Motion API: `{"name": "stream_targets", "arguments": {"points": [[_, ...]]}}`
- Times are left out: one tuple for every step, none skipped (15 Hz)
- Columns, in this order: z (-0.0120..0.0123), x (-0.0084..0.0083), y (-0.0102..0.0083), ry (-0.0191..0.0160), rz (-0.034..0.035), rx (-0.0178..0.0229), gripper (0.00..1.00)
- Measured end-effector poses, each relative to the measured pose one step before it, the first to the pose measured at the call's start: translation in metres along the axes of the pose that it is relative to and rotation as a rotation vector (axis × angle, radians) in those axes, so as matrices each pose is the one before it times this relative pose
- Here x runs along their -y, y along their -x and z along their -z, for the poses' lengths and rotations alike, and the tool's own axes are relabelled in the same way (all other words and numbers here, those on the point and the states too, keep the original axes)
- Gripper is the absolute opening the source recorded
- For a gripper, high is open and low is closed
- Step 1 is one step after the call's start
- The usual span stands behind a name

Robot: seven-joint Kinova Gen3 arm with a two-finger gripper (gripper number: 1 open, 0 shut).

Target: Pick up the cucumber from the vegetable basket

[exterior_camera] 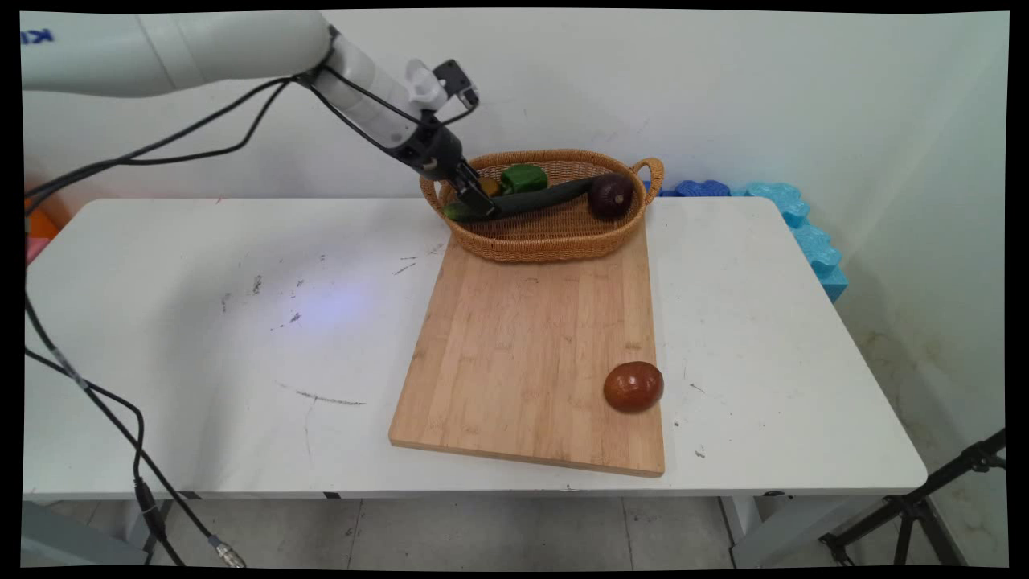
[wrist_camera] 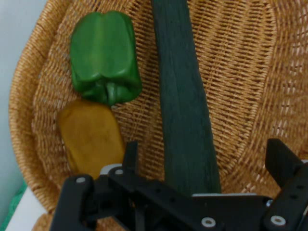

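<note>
Your black two-finger tool stands wide, straddling the long dark green cucumber in the oval woven wicker basket, upper centre of the frame. Stay centred, clear of the green bell pepper.

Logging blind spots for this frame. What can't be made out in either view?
- Cucumber: near end hidden under the gripper in the hand view, but its tip shows just left of it in the main view.
- Contact between fingers and cucumber: cannot tell in either view.
- Yellow piece: lower edge covered by the linkage.
- Onion and most of the basket: outside the hand view.
</note>
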Motion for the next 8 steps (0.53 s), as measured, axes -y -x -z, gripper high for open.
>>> {"name": "stream_targets", "arguments": {"points": [[-0.00606,-0.00095,-0.00173,-0.002,-0.004,0.00643,1.0],[-0.0065,-0.00101,-0.00181,-0.00228,-0.00465,0.00708,1.0],[-0.00613,-0.00101,-0.00148,-0.00196,-0.00495,0.00701,1.0],[-0.00574,-0.00094,-0.0013,-0.00212,-0.00554,0.00663,1.0],[-0.00439,-0.00066,-0.00087,-0.00175,-0.004,0.00518,1.0],[-0.00477,-0.00078,-0.0011,-0.00202,-0.00512,0.00526,1.0],[-0.00378,-0.00068,-0.00116,-0.00161,-0.00454,0.00356,0.0],[-0.00357,-0.00061,-0.00109,-0.00215,-0.00513,0.00327,0.0]]}}
